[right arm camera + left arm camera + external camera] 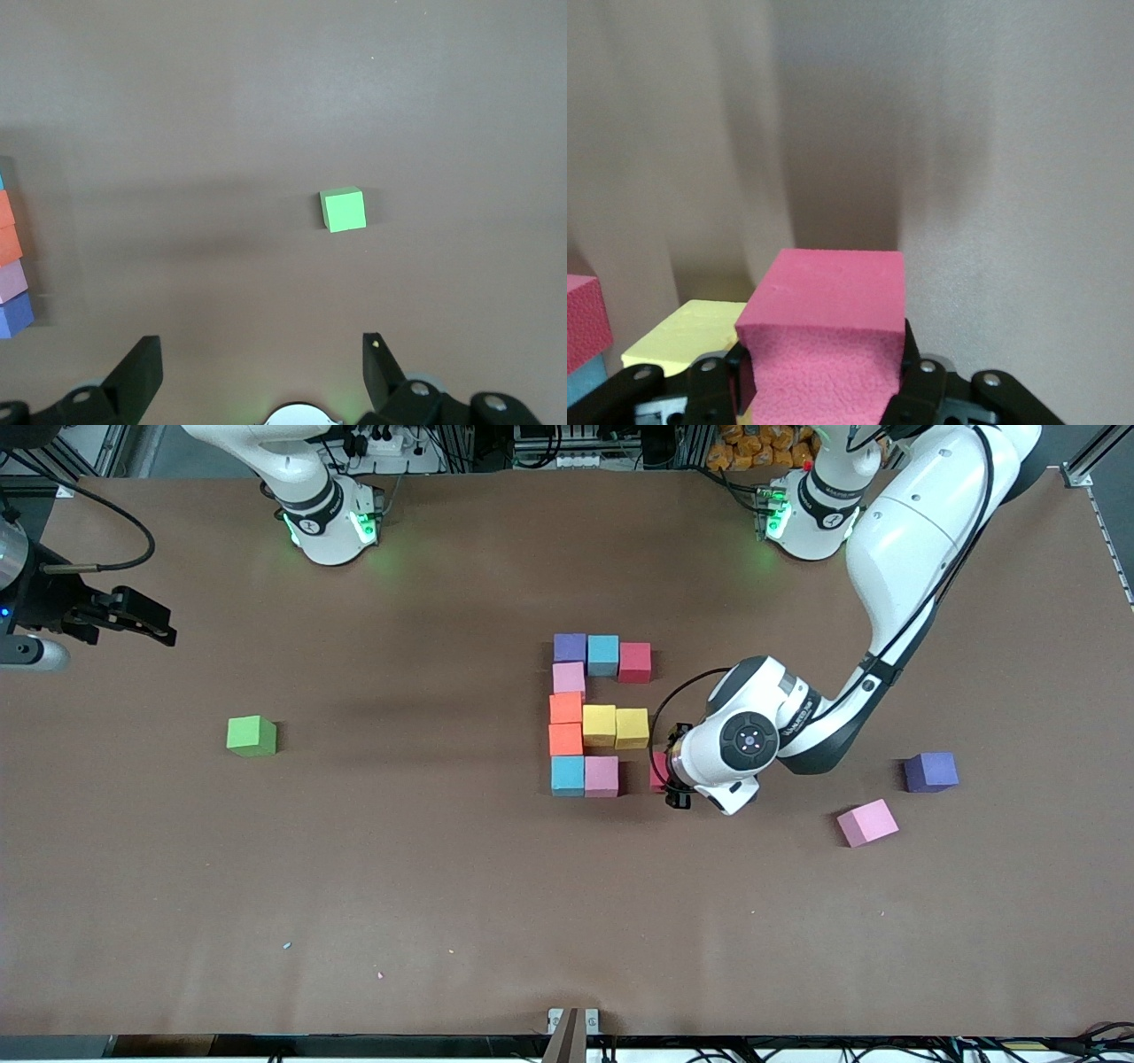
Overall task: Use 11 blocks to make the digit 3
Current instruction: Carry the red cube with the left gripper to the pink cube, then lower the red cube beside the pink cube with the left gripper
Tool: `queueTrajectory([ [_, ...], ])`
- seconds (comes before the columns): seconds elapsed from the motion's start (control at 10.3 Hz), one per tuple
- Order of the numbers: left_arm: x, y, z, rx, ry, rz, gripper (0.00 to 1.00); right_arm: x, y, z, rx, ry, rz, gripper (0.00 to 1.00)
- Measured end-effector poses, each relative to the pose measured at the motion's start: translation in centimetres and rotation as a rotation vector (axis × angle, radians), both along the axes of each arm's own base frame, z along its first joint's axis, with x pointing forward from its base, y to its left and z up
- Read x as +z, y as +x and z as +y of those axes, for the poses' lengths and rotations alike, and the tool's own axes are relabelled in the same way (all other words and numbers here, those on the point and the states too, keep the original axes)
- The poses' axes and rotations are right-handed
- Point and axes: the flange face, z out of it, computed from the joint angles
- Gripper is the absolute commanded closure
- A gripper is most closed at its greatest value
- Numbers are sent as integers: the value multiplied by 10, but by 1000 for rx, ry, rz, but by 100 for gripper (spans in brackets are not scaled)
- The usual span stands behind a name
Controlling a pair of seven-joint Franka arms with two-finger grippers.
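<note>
Ten blocks lie in a close group mid-table: purple, light blue and red in the row farthest from the front camera, then pink, two orange, two yellow, and light blue with pink nearest. My left gripper is low beside that pink block, shut on a red block whose edge shows at its hand. A yellow block lies close by it. My right gripper waits open at the right arm's end.
A loose purple cube and a loose pink cube lie toward the left arm's end. A green cube sits alone toward the right arm's end, under my right gripper as the green cube.
</note>
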Motion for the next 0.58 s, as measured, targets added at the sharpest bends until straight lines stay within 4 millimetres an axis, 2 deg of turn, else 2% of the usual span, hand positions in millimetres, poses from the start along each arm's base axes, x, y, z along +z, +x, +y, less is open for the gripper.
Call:
queueTrajectory([
  [0.58,-14,-10,-33,38,-35,-12,93,0,0,0,0,0,0,0],
])
